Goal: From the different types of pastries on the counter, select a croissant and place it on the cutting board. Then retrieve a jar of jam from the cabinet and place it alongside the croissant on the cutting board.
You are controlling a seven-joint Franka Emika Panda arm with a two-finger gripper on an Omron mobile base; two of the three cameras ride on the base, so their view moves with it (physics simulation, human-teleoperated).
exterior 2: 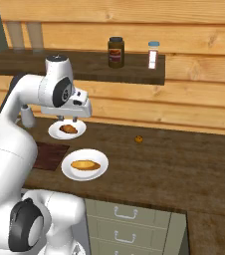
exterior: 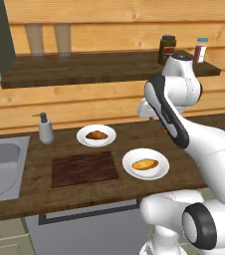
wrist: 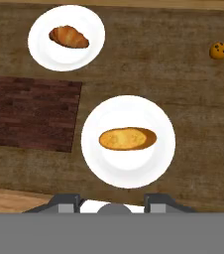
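The croissant [exterior: 97,135] [exterior 2: 68,129] [wrist: 68,36], brown and ridged, lies on a white plate [wrist: 39,49] at the back of the counter [exterior 2: 174,159]. A smooth golden bun [exterior: 145,164] [wrist: 128,139] rests on a second white plate [wrist: 94,163] nearer the front. Left of that plate lies the dark reddish cutting board [exterior: 84,168] [wrist: 29,114], bare. My gripper [exterior 2: 68,119] [wrist: 114,201] hangs open above the bun's plate, nothing between its fingers. The jar of jam is on the wall shelf.
A steel sink [exterior: 0,164] and a soap dispenser [exterior: 45,128] stand left of the board. A small orange cookie [exterior 2: 139,139] [wrist: 219,50] lies to the right. On the wall shelf stand a dark jar [exterior: 168,48] and a blue-capped shaker [exterior: 200,50].
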